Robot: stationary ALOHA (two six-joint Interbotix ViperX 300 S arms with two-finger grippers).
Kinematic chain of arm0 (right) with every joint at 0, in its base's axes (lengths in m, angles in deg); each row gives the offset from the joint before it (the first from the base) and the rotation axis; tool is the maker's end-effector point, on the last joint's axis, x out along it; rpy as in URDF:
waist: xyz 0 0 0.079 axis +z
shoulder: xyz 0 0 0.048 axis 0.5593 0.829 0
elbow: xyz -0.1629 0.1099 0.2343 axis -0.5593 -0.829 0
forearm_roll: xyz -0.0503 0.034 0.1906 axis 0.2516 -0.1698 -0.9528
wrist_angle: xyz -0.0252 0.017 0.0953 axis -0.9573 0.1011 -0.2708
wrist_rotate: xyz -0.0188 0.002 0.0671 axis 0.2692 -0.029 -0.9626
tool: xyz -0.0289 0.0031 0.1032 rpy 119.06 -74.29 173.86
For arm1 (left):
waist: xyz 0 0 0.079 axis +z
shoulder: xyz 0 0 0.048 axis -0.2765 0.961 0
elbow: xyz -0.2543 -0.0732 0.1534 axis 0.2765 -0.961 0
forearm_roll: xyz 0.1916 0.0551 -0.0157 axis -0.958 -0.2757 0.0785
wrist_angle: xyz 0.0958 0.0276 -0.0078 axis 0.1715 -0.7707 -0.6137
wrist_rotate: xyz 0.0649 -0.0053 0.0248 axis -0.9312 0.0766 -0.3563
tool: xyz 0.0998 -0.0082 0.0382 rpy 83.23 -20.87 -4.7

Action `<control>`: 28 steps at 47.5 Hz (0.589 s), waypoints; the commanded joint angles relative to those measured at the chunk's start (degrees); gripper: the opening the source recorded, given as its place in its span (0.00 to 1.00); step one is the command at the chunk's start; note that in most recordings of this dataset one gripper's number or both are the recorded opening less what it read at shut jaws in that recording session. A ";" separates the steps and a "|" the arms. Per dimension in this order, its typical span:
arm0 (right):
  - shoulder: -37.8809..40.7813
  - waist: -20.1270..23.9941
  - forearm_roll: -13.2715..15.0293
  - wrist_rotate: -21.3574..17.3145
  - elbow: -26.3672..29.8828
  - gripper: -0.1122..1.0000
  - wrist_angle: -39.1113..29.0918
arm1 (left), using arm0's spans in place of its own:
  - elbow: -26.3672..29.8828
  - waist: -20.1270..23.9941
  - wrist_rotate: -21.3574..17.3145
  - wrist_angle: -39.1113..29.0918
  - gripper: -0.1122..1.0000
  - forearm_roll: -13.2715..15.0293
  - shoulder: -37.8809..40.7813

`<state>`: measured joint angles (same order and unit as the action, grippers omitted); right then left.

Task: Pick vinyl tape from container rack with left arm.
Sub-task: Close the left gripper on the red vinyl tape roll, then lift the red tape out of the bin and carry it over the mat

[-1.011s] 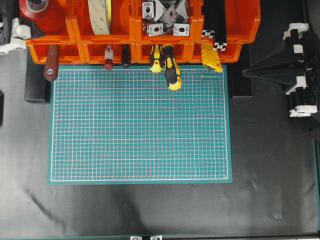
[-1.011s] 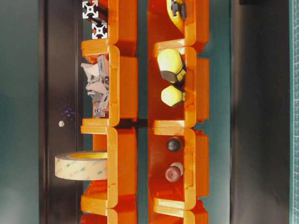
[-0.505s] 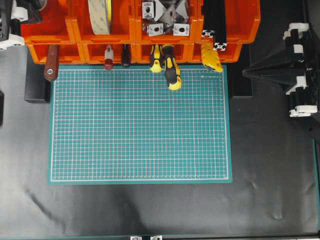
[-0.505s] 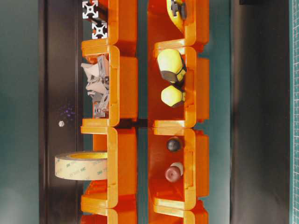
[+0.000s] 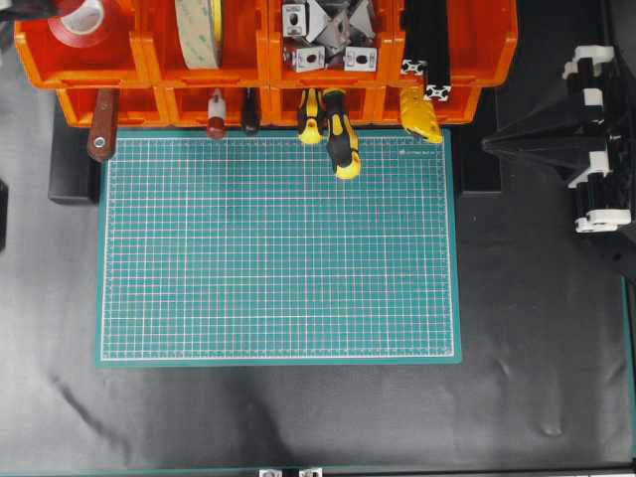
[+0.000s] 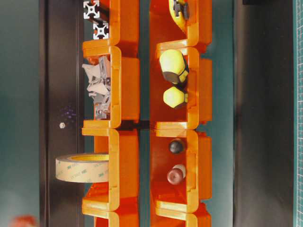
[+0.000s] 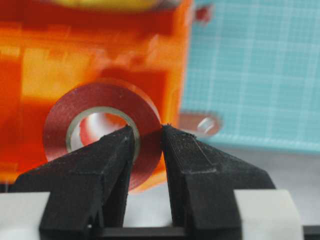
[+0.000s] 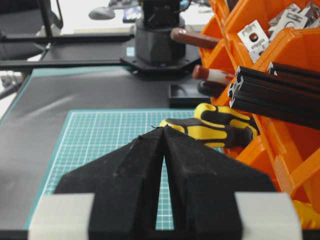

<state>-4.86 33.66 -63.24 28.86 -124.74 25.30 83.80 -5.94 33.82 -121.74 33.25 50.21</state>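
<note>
The vinyl tape [image 7: 102,107], a glossy red ring with a white core, is held in my left gripper [image 7: 148,129]. One finger is inside the core and the other outside, shut on the ring's wall. In the overhead view another red roll shows at the top left in the end bin of the orange container rack [image 5: 268,78]. The left arm is almost wholly out of that view. The table-level view shows a red blur [image 6: 21,221] at the bottom left, clear of the rack [image 6: 124,94]. My right gripper [image 8: 161,129] is shut and empty at the right, away from the rack.
A cream tape roll [image 5: 199,30], metal brackets [image 5: 328,30] and black extrusions [image 5: 427,40] fill the other upper bins. Yellow-black screwdrivers [image 5: 338,129] and a brown-handled tool [image 5: 99,124] stick out of the lower bins over the green cutting mat [image 5: 278,248].
The left gripper has drawn back out of the overhead view's top-left corner. Another red roll shows there. A red blur has appeared at the table-level view's bottom left.
</note>
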 commanded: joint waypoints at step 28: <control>-0.35 -0.09 -0.09 -0.09 1.14 0.10 1.14 | -8.09 -24.79 6.50 25.49 0.27 0.00 9.14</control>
<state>-5.21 33.66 -63.24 28.77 -124.74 25.38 79.23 -29.85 40.41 -101.70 33.34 59.26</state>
